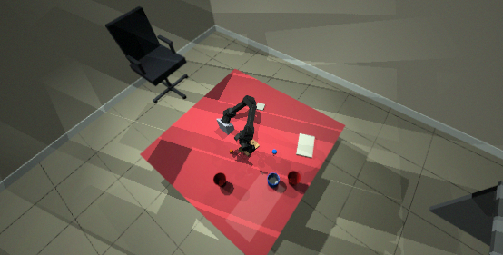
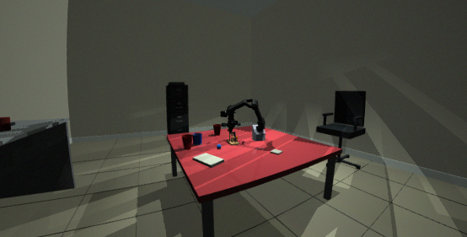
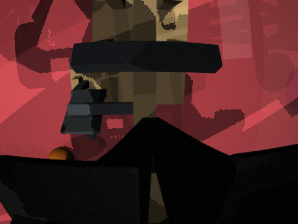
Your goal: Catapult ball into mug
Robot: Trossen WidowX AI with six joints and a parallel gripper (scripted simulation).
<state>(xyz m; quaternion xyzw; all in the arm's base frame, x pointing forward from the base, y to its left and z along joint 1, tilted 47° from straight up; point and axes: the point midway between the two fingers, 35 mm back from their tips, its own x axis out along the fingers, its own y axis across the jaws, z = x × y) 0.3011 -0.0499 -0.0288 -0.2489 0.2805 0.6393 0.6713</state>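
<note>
Catapult of tan wood (image 1: 255, 144) (image 2: 233, 142) (image 3: 115, 25) sits on the red desk (image 1: 254, 85) (image 2: 253, 164) (image 3: 30, 115), directly beneath the black pincer (image 1: 246, 150) (image 2: 231, 131) (image 3: 151, 120), which is closed, its fingers brought together; whether they touch the wood, I cannot tell.

Seen from above, a small orange ball (image 1: 231, 152) (image 3: 60, 154) lies on the desk just left of the catapult, outside it, and a small blue ball (image 1: 274, 152) (image 2: 218, 147) lies to its right. Beyond these, on the near right, stands the blue mug (image 1: 273, 185) (image 2: 197, 138), upright, with a dark red cup (image 1: 294, 178) (image 2: 187, 142) close beside it on the right. A second dark red cup (image 1: 220, 180) (image 2: 217, 129) stands well apart, on the near left.

A flat white book (image 1: 306, 145) (image 2: 208, 159) lies off to the right, and a smaller white pad (image 1: 261, 106) (image 2: 276, 152) on the far side. The jointed black arm (image 1: 251, 117) (image 2: 253, 101) arches over from the far left, where a pale grey block (image 1: 225, 126) (image 2: 258, 133) stands by its lower end. Farther out, a black office chair (image 1: 136, 35) (image 2: 350, 106) stands on the tiled floor.
</note>
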